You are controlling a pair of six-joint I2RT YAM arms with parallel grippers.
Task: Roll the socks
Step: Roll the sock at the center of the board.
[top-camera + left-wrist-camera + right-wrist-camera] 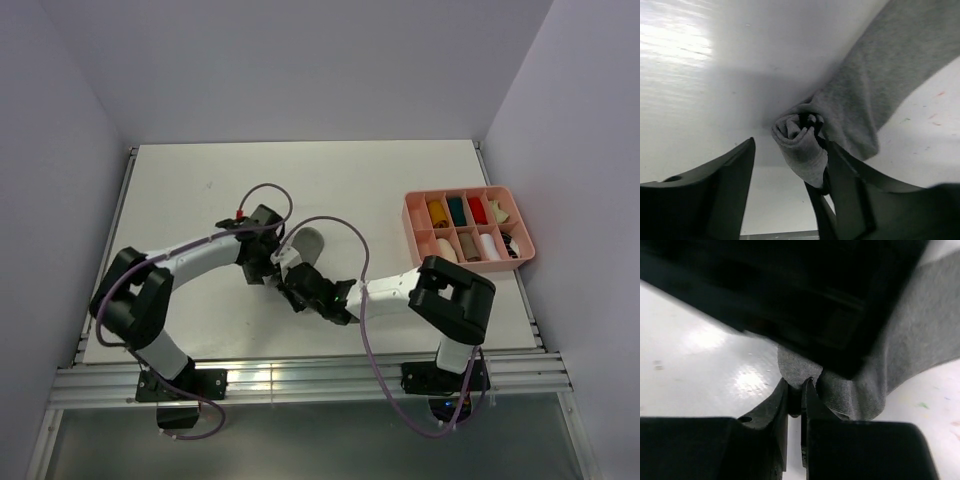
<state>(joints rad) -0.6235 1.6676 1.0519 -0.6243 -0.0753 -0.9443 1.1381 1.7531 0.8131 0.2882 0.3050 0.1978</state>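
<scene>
A grey sock (309, 243) lies mid-table, its near end rolled into a small bundle (799, 142). My left gripper (790, 175) is open around that rolled end, which leans against the right finger (855, 190); the left finger (730, 190) stands apart from it. My right gripper (796, 390) is shut on a fold of the grey sock (850, 390) at the roll, directly under the dark body of the left gripper (815, 300). In the top view both grippers, left (268, 262) and right (296, 286), meet at the sock's near end. No other sock lies loose on the table.
A pink divided tray (412, 236) stands at the right of the table, with small rolled bundles in its compartments. The two arms crowd together at the table's middle, their purple cables looping above them. White walls close in the table.
</scene>
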